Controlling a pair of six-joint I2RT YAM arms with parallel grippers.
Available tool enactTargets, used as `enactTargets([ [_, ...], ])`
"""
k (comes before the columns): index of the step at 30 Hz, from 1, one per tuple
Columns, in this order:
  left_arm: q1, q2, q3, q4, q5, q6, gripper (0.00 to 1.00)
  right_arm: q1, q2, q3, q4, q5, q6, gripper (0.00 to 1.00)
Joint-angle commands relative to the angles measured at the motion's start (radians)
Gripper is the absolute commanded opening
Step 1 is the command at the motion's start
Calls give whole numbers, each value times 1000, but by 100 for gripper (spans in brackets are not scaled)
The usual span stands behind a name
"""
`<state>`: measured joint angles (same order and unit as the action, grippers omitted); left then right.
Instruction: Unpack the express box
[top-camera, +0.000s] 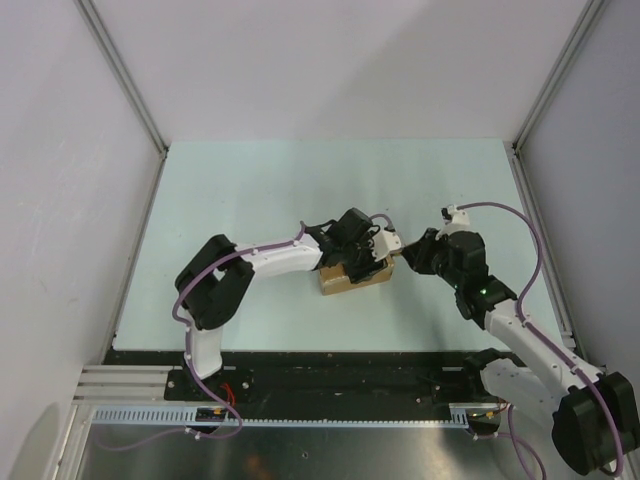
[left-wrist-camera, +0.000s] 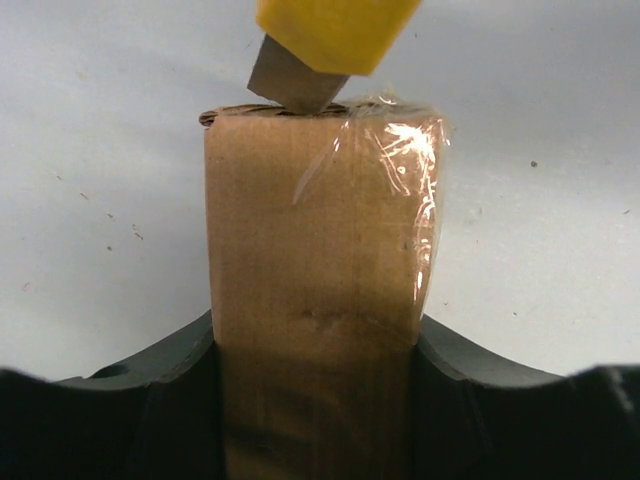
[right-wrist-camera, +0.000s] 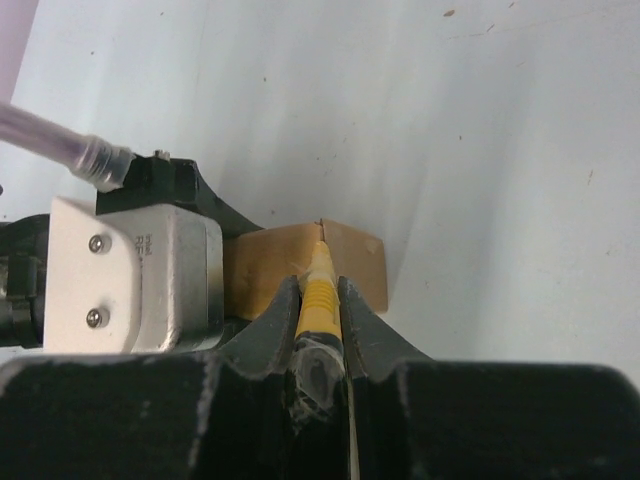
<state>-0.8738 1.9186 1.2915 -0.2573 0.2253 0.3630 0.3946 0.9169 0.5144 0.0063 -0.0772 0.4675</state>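
The express box (top-camera: 350, 278), a small brown carton, sits mid-table. My left gripper (top-camera: 362, 262) is shut on it, with a black jaw pressed against each side (left-wrist-camera: 315, 345). In the left wrist view the express box (left-wrist-camera: 310, 290) runs away from the camera, with clear tape (left-wrist-camera: 400, 180) over its far right corner. My right gripper (top-camera: 408, 252) is shut on a slim yellow utility knife (right-wrist-camera: 320, 300). The knife's grey blade (left-wrist-camera: 290, 88) touches the far top edge of the box. In the right wrist view the knife tip meets the seam of the box (right-wrist-camera: 265, 265).
The pale green table (top-camera: 250, 190) is walled by white panels on the left, the back and the right. Metal posts (top-camera: 120, 75) stand at the back corners. A black base strip (top-camera: 330, 365) runs along the near edge.
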Motion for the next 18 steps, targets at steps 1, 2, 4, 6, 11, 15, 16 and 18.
enactTargets([
  [1,36,98,9,-59,-32,67,15,44,-33,12,-133,-45,-4,0],
  [2,39,102,14,-63,-29,65,15,47,-42,6,-161,-44,-1,0],
  [4,48,108,19,-72,-23,56,14,50,-67,-2,-184,-44,2,0],
  [6,53,115,26,-79,-17,51,14,55,-81,-13,-210,-42,5,0],
  [11,65,129,41,-92,-11,44,14,59,-99,-20,-253,-49,3,0],
  [15,70,146,55,-106,-14,33,14,72,-119,-30,-276,-71,32,0],
  [16,71,146,58,-108,-14,33,14,76,-122,-40,-278,-79,42,0],
  [18,70,149,61,-109,-21,30,15,84,-144,-45,-293,-78,59,0],
])
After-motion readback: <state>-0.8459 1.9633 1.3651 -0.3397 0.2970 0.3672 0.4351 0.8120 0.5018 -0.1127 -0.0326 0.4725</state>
